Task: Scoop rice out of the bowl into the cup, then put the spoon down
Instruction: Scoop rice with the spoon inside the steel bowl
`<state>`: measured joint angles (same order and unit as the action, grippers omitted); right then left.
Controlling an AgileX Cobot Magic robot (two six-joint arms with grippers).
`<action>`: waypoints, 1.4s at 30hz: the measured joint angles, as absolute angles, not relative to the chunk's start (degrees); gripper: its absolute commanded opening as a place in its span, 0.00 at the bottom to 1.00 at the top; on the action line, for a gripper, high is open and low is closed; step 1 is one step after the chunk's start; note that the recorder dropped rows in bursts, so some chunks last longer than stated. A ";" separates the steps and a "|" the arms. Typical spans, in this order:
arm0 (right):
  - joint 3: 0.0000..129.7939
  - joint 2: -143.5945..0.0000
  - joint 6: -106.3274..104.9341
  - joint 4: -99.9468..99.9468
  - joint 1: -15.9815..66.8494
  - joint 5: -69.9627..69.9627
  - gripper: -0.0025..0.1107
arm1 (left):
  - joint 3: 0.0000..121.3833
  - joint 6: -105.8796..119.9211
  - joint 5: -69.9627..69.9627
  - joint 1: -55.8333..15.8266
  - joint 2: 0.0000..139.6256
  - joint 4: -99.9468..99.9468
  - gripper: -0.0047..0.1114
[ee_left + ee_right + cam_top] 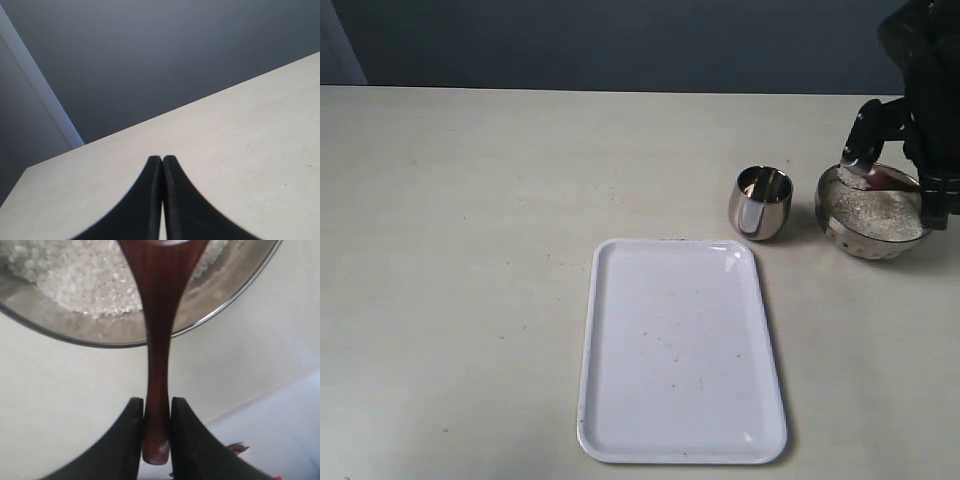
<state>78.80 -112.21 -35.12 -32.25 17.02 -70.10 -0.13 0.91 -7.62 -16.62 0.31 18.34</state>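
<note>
My right claw [157,404] pinches the spoon [159,315] by the end of its handle. Ahead of the fingertips, the spoon crosses the rim of the bowl [220,305] and widens over the rice [75,280]. The cup [761,203] stands just beside the bowl, on my left-arm side. My left claw [162,160], pressed together, hangs over the table [245,140].

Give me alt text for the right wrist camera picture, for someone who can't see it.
The right tool grips the end of a dark wooden spoon, whose handle reaches over the rim of a steel bowl holding white rice. A pale table lies beneath.
</note>
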 measured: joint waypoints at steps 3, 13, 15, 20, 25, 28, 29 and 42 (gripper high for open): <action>78.80 -111.93 -35.78 -30.39 17.02 -70.10 0.02 | -0.13 0.91 -7.62 -16.62 0.31 18.34 0.04; 78.80 -111.80 -37.41 -27.84 14.32 -70.10 0.02 | -0.13 0.91 -7.62 -16.62 0.31 18.34 0.04; 78.80 -111.80 -37.73 -27.14 13.18 -70.10 0.02 | -0.13 0.91 -7.62 -16.62 0.31 18.34 0.04; 78.80 -111.80 -38.94 -25.75 11.90 -70.10 0.02 | -0.13 0.91 -7.62 -16.62 0.31 18.34 0.04; 78.80 -111.80 -39.72 -23.97 11.67 -70.10 0.02 | -0.13 0.91 -7.62 -16.62 0.31 18.34 0.04; 78.80 -111.80 -39.86 -22.78 11.67 -70.10 0.02 | -0.13 0.91 -7.62 -16.62 0.31 18.34 0.04; 78.80 -111.80 -39.86 -22.34 11.67 -70.10 0.02 | -0.13 0.91 -7.62 -16.62 0.31 18.34 0.04; 78.80 -111.80 -40.05 -18.39 11.67 -70.10 0.02 | -0.13 0.91 -7.62 -16.62 0.31 18.34 0.04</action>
